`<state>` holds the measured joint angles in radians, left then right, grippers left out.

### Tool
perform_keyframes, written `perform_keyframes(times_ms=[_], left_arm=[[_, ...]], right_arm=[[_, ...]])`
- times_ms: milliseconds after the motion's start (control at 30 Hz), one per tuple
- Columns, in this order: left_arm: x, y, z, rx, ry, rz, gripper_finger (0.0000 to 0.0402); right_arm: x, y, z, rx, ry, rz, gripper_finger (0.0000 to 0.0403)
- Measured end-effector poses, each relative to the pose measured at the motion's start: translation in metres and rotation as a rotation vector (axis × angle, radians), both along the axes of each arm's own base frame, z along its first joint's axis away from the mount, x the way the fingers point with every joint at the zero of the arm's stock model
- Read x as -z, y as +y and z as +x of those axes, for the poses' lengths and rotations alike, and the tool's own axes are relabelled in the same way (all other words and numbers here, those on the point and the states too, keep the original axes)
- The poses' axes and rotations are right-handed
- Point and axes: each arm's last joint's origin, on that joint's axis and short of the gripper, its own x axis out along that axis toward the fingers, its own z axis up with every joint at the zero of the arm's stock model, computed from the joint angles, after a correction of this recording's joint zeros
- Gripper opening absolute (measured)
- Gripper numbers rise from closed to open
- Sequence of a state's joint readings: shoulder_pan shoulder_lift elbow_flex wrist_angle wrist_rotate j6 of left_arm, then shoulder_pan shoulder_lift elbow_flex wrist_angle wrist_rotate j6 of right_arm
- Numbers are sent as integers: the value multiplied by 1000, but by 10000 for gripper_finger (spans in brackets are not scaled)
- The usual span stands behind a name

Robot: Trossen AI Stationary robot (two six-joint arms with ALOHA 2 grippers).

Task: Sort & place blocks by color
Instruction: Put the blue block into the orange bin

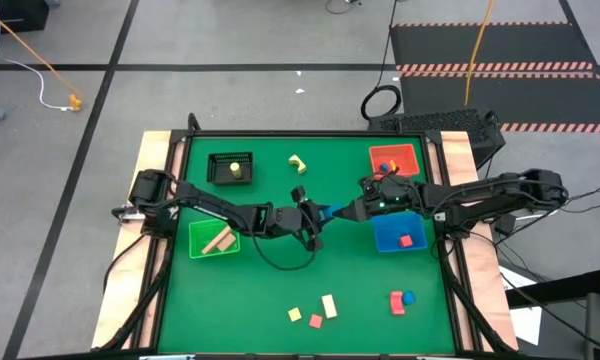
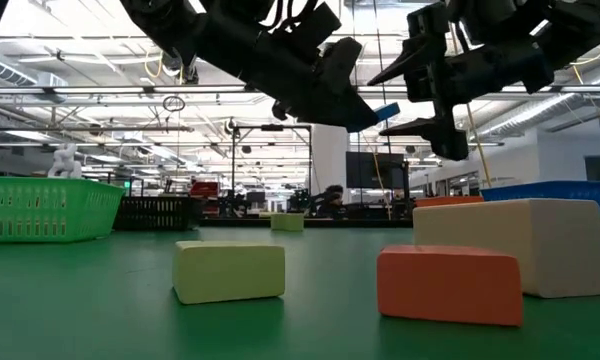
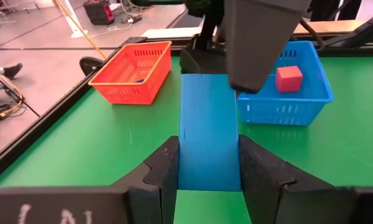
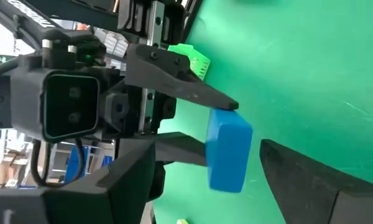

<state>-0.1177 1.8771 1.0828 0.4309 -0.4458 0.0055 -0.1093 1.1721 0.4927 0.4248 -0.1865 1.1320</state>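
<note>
Sorting is partly complete. Green bin (image 1: 213, 240) holds two tan blocks (image 1: 218, 241), black bin (image 1: 230, 168) a yellow block (image 1: 235, 168), and blue bin (image 1: 400, 234) a red block (image 1: 406, 240), which by colour looks misplaced. Red bin (image 1: 395, 160) holds small pieces, too small to identify. Left gripper (image 1: 318, 215), raised over mid-table, holds a blue bar (image 3: 208, 130) clamped between narrow fingers. Right gripper (image 1: 352, 211) faces it with fingers spread wide around the bar's far end, not yet gripping; this appears to be a handover toward the blue bin. Remaining on the table (image 1: 280, 285): a yellow-green piece (image 1: 297, 162) near the far edge, and five loose blocks (image 1: 329, 305) along the near edge
</note>
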Motion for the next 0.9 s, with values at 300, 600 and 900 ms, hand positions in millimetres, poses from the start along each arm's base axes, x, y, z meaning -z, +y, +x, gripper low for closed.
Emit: perform_keyframes(times_ms=[300,600,900], left_arm=[[0,0,0,7,5,17,130],[-3,0,1,2,-30,12,166],[-9,3,3,-4,-87,-5,272]], right_arm=[[3,0,2,-7,7,-22,149],[4,-1,2,-36,7,-90,36],[6,-26,-9,-4,73,-180,36]])
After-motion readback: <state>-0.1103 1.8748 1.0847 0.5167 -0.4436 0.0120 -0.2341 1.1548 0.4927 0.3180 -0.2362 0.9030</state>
